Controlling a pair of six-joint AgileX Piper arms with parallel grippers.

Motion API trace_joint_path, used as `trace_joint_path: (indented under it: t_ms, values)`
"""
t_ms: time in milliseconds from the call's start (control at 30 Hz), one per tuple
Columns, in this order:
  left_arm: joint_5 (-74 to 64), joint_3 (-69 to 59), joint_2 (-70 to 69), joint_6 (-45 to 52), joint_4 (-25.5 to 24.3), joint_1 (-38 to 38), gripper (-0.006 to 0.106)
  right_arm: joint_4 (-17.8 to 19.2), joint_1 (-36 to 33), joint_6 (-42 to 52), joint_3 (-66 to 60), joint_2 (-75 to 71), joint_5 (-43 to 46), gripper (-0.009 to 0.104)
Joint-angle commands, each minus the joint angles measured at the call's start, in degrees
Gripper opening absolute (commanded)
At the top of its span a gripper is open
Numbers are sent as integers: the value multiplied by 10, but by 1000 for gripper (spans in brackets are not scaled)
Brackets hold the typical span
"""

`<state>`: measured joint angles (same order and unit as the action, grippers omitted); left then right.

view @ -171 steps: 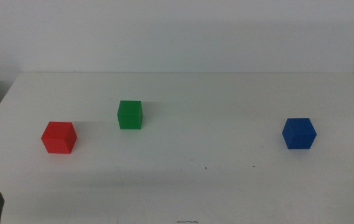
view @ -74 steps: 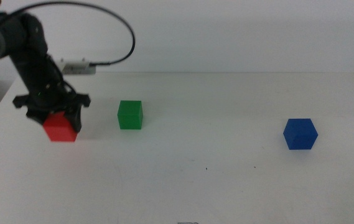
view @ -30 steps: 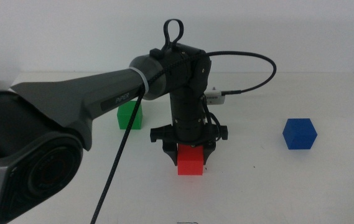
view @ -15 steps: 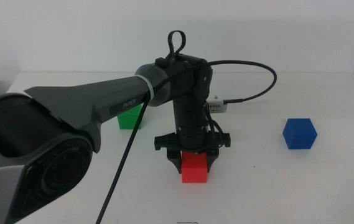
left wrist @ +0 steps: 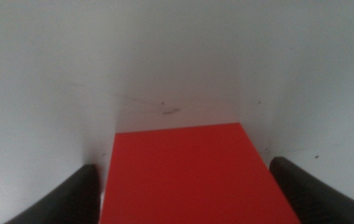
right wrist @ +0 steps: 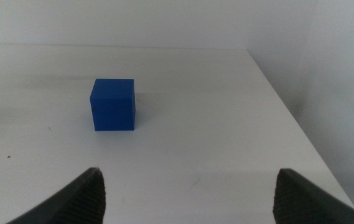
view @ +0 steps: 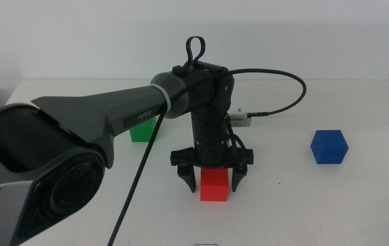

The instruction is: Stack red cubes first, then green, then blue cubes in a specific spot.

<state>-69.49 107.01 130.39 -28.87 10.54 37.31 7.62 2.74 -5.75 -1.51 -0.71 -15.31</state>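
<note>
While straddling the red cube [view: 215, 186] near the front middle of the white table [view: 283, 212], left gripper [view: 214, 176] spread wide, jaws clear of both side faces, cube resting flat on the tabletop. Risk as judged from here: a jaw tip could clip the cube on the way up and nudge or turn it off the chosen spot, since both tips sit low beside it; a skewed base would make the later green and blue layers harder to seat. Left arm [view: 112, 123] reaching in long from the left side, wrist pointing straight down over the red cube, cable looping above. Right gripper [right wrist: 189, 186] waiting off to the right of the red cube, wide apart, empty. Blue cube [view: 329, 147] well right of the red one; green cube [view: 139, 131] behind and left, partly hidden by the arm.
</note>
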Motion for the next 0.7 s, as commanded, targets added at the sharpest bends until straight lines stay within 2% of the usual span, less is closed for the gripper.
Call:
trace_joint_path:
  t_ms: [0, 433, 667]
  values:
    - [-16, 18, -37, 0, 13, 3, 94, 9, 4, 7, 5, -8, 45, 94]
    - [-59, 85, -47, -5, 12, 3, 93, 9, 4, 7, 5, -8, 45, 94]
    - [-59, 71, -82, -11, -15, 3, 93, 9, 4, 7, 5, -8, 45, 94]
